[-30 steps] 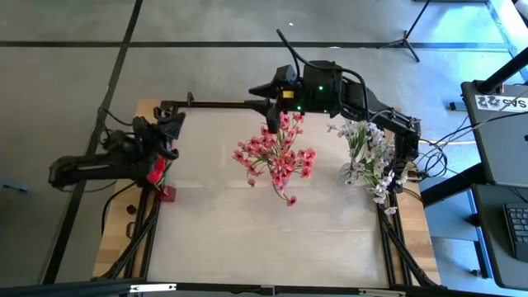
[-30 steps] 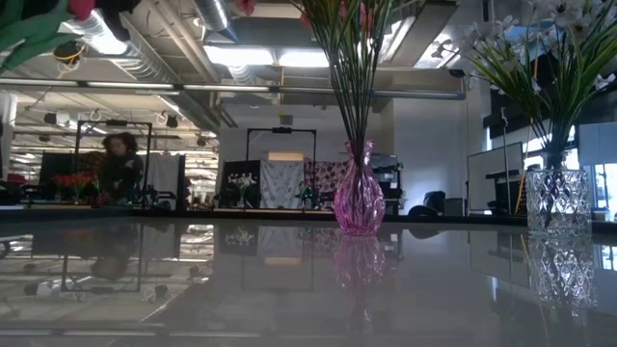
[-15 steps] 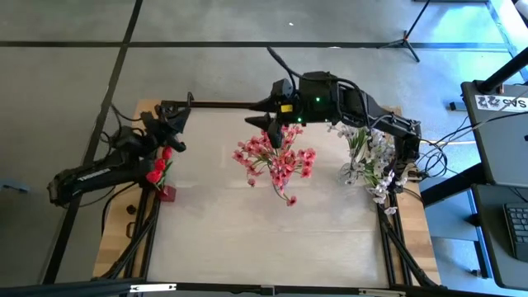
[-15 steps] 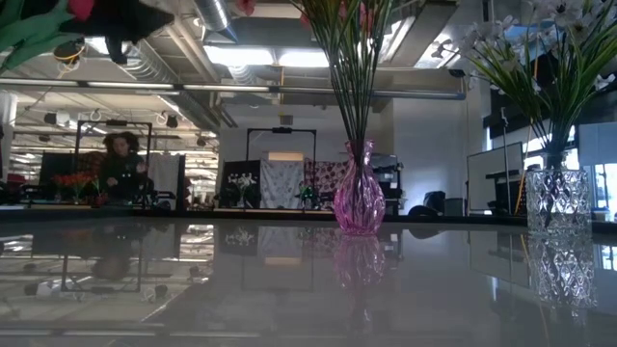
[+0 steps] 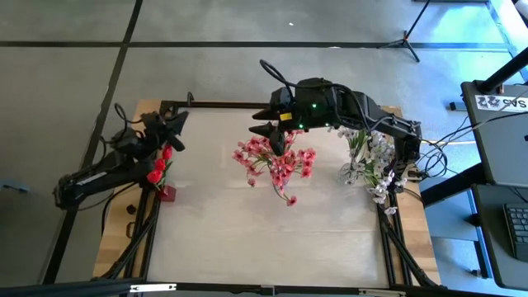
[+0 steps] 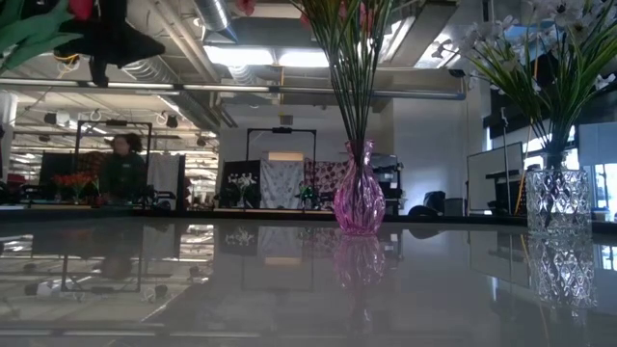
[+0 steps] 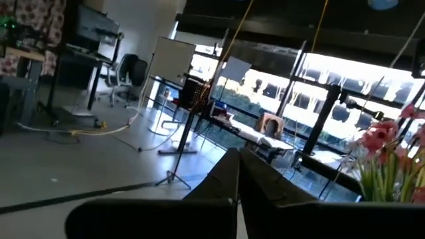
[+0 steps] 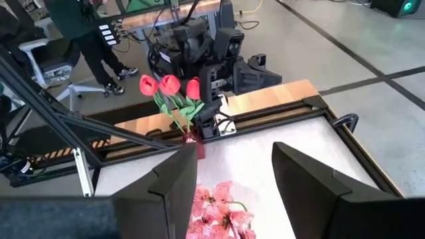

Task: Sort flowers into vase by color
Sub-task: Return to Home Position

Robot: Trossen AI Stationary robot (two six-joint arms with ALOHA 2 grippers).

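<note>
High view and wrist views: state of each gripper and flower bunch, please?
Left gripper: shut, empty, beside red flowers.
Right gripper: open, empty, above pink flowers.
Red flowers: standing in red vase.
Pink flowers: standing in pink vase.
White flowers: standing in clear vase.

Open-plan robotics lab in an industrial hall
Bare ceiling ducts [image 6: 178,34] and strip lights [image 6: 280,58] overhead, grey concrete floor [image 5: 214,21] with taped lines [image 5: 247,43], a tripod stand [image 5: 405,35], a whiteboard [image 7: 174,56], an office chair [image 7: 129,72], a person [image 6: 120,169] far behind the bench [image 6: 289,280]
</note>
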